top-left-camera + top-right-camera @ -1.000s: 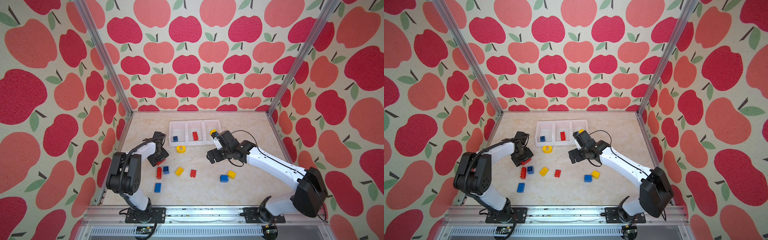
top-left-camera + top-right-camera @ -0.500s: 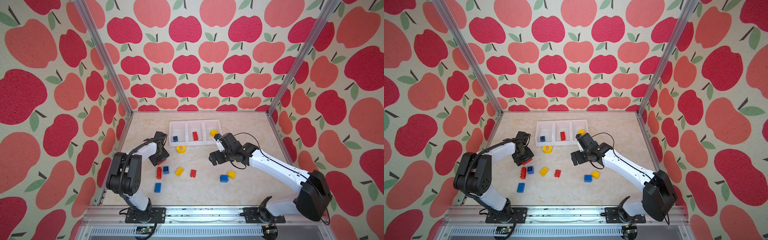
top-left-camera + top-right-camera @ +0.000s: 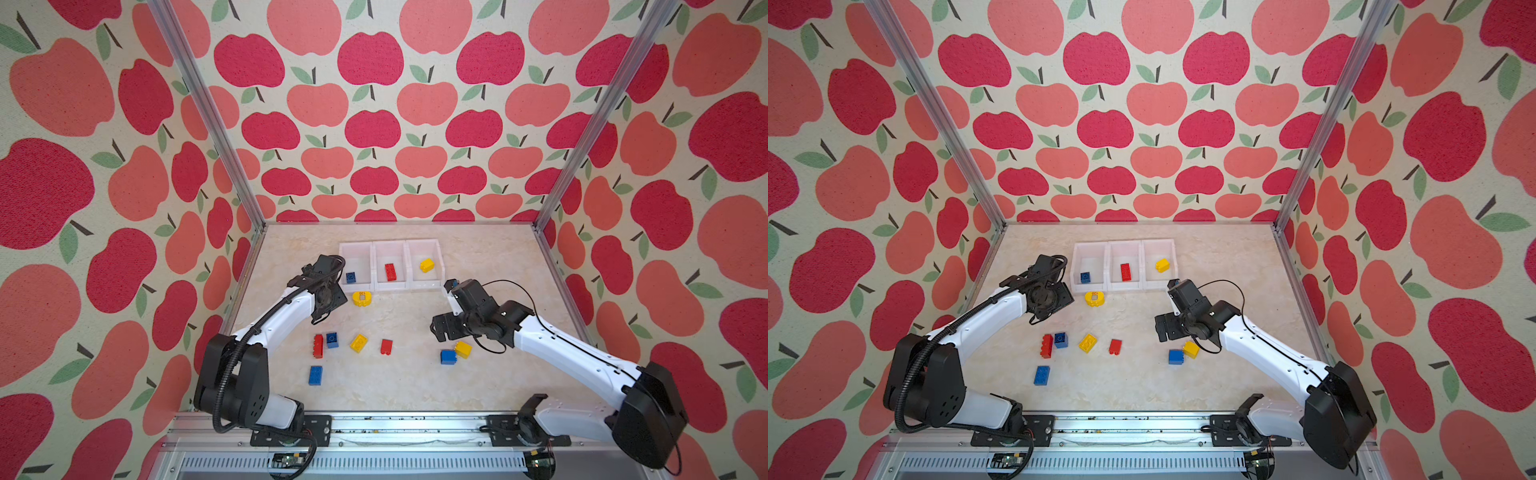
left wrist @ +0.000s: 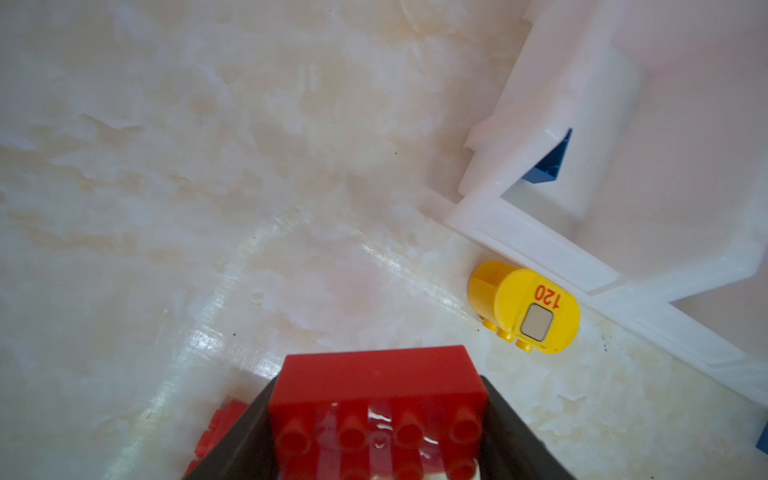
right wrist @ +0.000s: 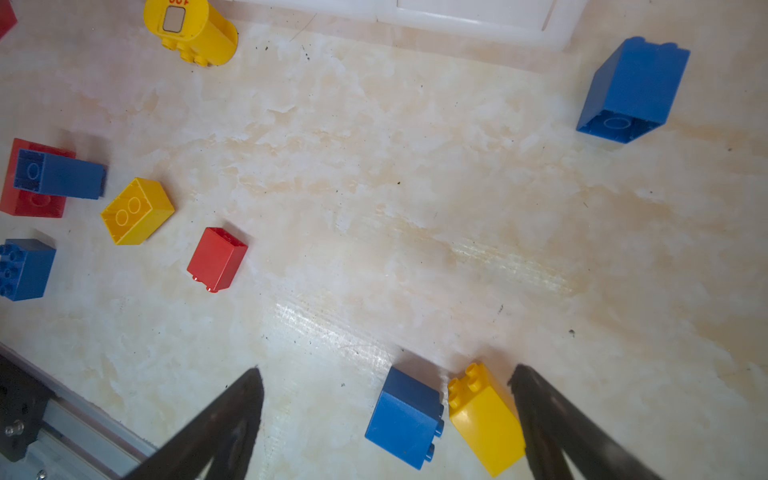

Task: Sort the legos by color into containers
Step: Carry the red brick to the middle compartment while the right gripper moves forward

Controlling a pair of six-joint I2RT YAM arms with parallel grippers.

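Apple-print walls close in a pale marbled tabletop (image 3: pixel 415 386), and the three white containers (image 3: pixel 373 266) stand in a row at its back. They already hold one blue, one red and one yellow brick, from left to right.

The step in hand looks like a delivery. The left gripper (image 4: pixel 378 419) is clamped on a red oblong brick (image 4: pixel 374 370) and hangs just off the front corner of the left bin, near the round yellow piece marked 120 (image 4: pixel 523 307). The brick's long axis spans from one jaw to the other, so it is held by its short ends, with its studs turned toward the wrist camera.

Next, it should cross over the blue bin to the middle one, where another red brick (image 3: pixel 390 272) lies with its long axis running front to back. It must clear the rims before release.

The right gripper (image 5: pixel 386 374) stands wide open and empty, low over a blue brick (image 5: pixel 405 415) and a yellow brick (image 5: pixel 484 419) that lie just beside each other on their sides. That gripper must settle on one brick only.
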